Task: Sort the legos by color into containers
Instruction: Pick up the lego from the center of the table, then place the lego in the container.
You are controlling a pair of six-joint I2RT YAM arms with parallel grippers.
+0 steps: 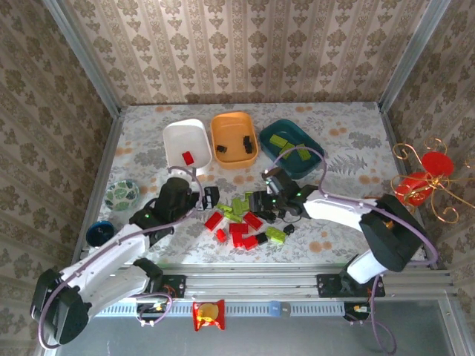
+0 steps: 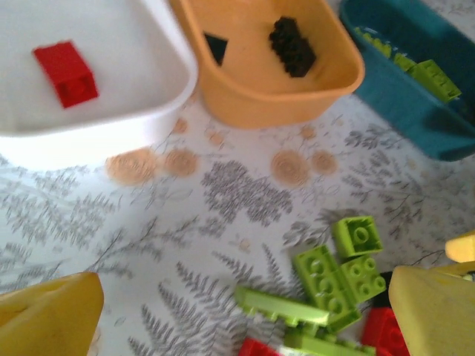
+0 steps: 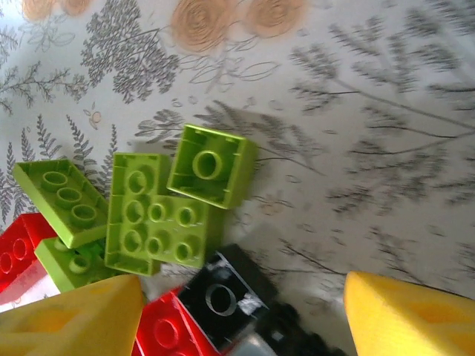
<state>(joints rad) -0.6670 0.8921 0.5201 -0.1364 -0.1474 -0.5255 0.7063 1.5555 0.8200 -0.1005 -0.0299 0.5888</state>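
In the top view the legos (image 1: 241,222) lie heaped mid-tabletop (image 1: 349,126), with the white tray (image 1: 182,137), orange tray (image 1: 231,126) and teal tray (image 1: 306,142) in a row at their 12 o'clock. The left gripper (image 1: 208,199) hangs at the heap's 10 o'clock, between it and the white tray. The right gripper (image 1: 261,202) sits over the heap's 1 o'clock edge, covering bricks there, and its cable (image 1: 323,165) loops across the teal tray. A patterned bowl (image 1: 121,194) and a blue mug (image 1: 99,233) stand at 9 o'clock, a red ornament (image 1: 423,182) at 3. The left wrist view brings the contents close: a red brick (image 2: 65,73) in white, black bricks (image 2: 292,46) in orange, green bricks (image 2: 423,74) in teal. It also makes plain that the left gripper is spread wide and empty. The right wrist view shows its gripper parted, clasping nothing, over a loose black piece (image 3: 223,297) beside a green cluster (image 3: 156,215).
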